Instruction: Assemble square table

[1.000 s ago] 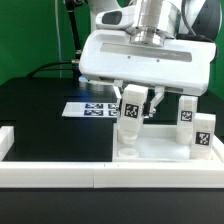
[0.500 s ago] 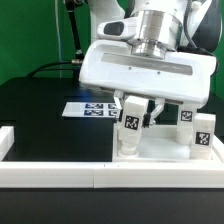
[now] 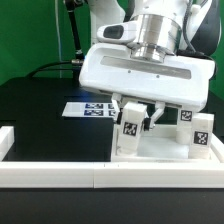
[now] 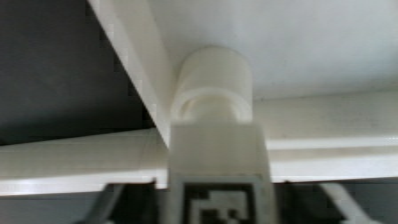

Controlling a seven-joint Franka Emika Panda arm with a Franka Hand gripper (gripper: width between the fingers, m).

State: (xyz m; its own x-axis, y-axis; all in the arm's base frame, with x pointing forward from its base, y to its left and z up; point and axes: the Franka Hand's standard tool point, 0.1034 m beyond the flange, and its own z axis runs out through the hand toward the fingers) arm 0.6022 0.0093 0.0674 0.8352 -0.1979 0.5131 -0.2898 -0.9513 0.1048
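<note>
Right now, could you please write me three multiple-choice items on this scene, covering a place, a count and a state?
1. The flat white marker board lies: A on the black tabletop; B in the tray; C on a rail.
2. Small white tagged leg blocks in the exterior view: A one; B three; C five.
3. The leg block under the end effector: A lies flat; B hangs lifted; C stands upright.
A, black surrounds it; B, three tagged blocks show; C, it stands on the white square plastic table top.
</note>
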